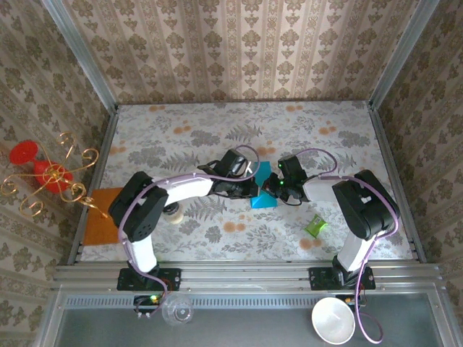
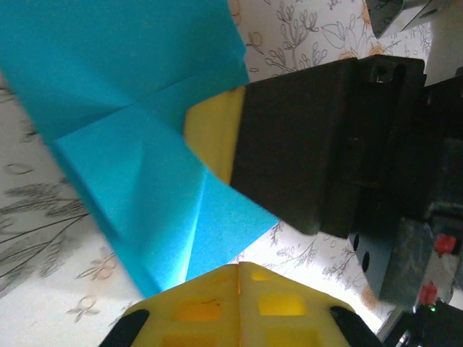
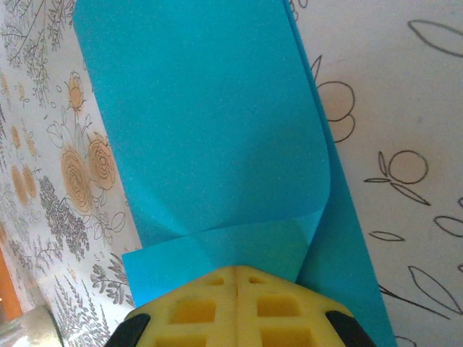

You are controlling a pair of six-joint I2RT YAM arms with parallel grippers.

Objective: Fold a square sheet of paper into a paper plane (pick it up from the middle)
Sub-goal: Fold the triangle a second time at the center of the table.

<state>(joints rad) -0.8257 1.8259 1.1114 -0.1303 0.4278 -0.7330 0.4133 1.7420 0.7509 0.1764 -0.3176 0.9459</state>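
While arms meet mid-table, left tool point(image 2: 239, 273), right tool point(image 3: 237, 273) both closed at sheet point(image 3: 210, 123).

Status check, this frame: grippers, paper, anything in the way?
Left gripper shut, right gripper shut, tips at the square sheet of paper. Sheet partly folded, creased. Green wrapper lies well apart.

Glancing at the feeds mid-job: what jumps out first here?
The partly folded teal-blue paper square at the middle of the floral table, creased and with one edge curled over, stands out first. The left claw and right claw are both shut, tips at it. A small green crumpled wrapper lies apart, toward the right arm.
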